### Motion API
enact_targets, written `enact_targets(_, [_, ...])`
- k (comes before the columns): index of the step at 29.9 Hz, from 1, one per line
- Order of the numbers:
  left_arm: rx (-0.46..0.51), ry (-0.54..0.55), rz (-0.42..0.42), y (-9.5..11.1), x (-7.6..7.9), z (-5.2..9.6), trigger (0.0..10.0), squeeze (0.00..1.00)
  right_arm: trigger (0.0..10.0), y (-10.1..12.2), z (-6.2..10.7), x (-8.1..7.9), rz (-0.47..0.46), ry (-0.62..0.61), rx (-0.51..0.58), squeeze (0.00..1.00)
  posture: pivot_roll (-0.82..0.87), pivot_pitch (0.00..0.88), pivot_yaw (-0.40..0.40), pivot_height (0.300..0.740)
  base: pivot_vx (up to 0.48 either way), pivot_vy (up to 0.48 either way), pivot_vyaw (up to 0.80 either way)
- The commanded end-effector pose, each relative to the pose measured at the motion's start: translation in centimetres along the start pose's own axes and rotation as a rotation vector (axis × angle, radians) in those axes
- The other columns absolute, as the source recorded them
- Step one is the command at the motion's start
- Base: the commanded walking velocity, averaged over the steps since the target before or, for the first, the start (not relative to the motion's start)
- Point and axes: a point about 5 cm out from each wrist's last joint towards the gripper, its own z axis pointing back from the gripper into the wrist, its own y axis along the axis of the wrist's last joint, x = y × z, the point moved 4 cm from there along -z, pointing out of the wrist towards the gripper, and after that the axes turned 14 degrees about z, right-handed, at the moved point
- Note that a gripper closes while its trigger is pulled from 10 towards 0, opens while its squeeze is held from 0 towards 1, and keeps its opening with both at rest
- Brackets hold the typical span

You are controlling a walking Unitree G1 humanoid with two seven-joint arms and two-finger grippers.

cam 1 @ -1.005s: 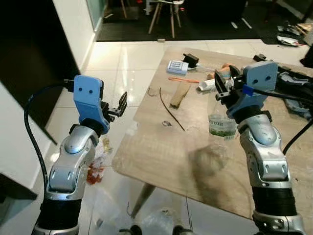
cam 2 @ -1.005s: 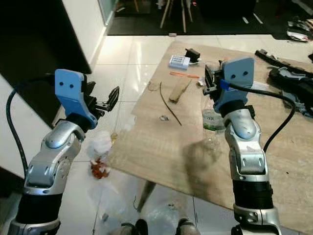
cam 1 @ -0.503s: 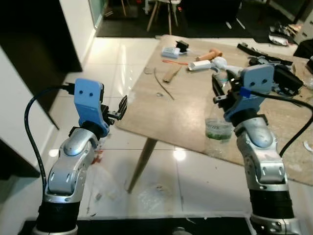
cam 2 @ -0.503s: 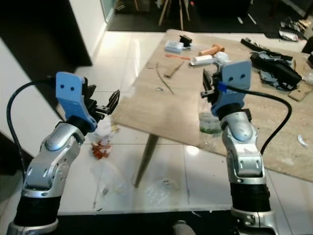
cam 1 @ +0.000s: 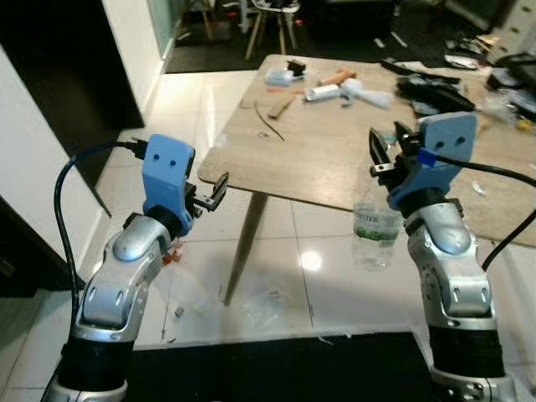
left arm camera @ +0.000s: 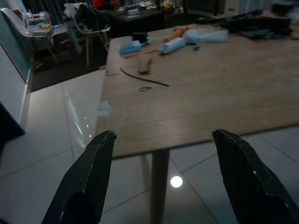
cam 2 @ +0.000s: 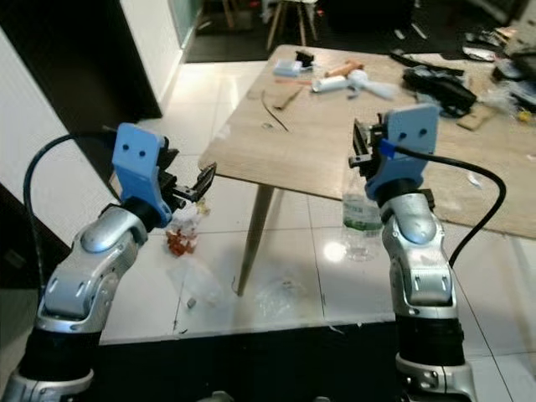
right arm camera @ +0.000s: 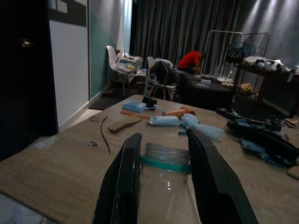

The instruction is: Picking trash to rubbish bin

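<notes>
A clear plastic bottle with a green label and no cap hangs upright over the floor, just in front of the table's near edge. My right gripper is shut on the bottle's neck, one black finger on each side. My left gripper is open and holds nothing, raised above the floor to the left of the table's corner. Its two fingers stand wide apart. Red and white rubbish lies on the tiles below the left gripper. A crumpled clear wrapper lies by the table leg.
The wooden table stands ahead on a slanted leg. At its far end lie a strip of wood, a blue packet and dark gear. A white wall and dark doorway are left. A person in red sits far off.
The whole view has drawn back from the table. The bottle, still in my right gripper, was over the tabletop and now hangs over the floor before the table's edge. The left gripper stays open.
</notes>
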Motion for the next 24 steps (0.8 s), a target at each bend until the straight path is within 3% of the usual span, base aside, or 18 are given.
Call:
enact_targets(1, [-0.052, -0.015, -0.012, -0.9, 0.1, 0.1, 10.0, 0.0, 10.0, 0.0, 0.3, 0.1, -0.008, -0.01, -0.008, 0.0, 0.02, 0.156, 0.085, 0.74, 0.0, 0.0, 0.0])
enact_targets(5, [-0.081, -0.018, 0.004, -1.3, 0.1, 0.0, 10.0, 0.0, 10.0, -0.4, 0.7, 0.0, -0.028, -0.017, -0.026, 0.0, 0.02, 0.151, 0.091, 0.74, 0.0, 0.0, 0.0])
enact_targets(6, [-0.085, -0.033, -0.003, -1.3, 0.4, -0.1, 10.0, 0.0, 10.0, -1.1, 0.9, -0.1, -0.077, -0.024, -0.06, 0.0, 0.02, 0.146, 0.095, 0.74, 0.0, 0.0, 0.0])
enact_targets(12, [-0.096, -0.041, -0.013, -1.3, 0.5, -0.1, 10.0, 0.0, 10.0, -2.3, 1.6, -0.3, -0.152, -0.046, -0.113, 0.0, 0.03, 0.14, 0.099, 0.74, 0.0, 0.0, 0.0])
enact_targets(17, [-0.104, -0.036, -0.009, -1.5, 0.3, -0.1, 10.0, 0.0, 10.0, -2.7, 1.8, -0.6, -0.17, -0.045, -0.134, 0.0, 0.03, 0.139, 0.101, 0.74, 0.0, 0.0, 0.0])
enact_targets(22, [-0.126, 0.002, -0.015, -2.2, -0.4, -0.1, 10.0, 0.0, 10.0, -3.9, 2.3, -2.0, -0.192, 0.0, -0.196, 0.0, 0.02, 0.133, 0.1, 0.74, 0.0, 0.0, 0.0])
enact_targets(24, [-0.142, 0.05, -0.024, -3.0, -1.3, -0.1, 10.0, 0.0, 10.0, -5.1, 2.8, -3.3, -0.192, 0.049, -0.264, 0.0, 0.02, 0.133, 0.097, 0.74, 0.0, 0.0, 0.0])
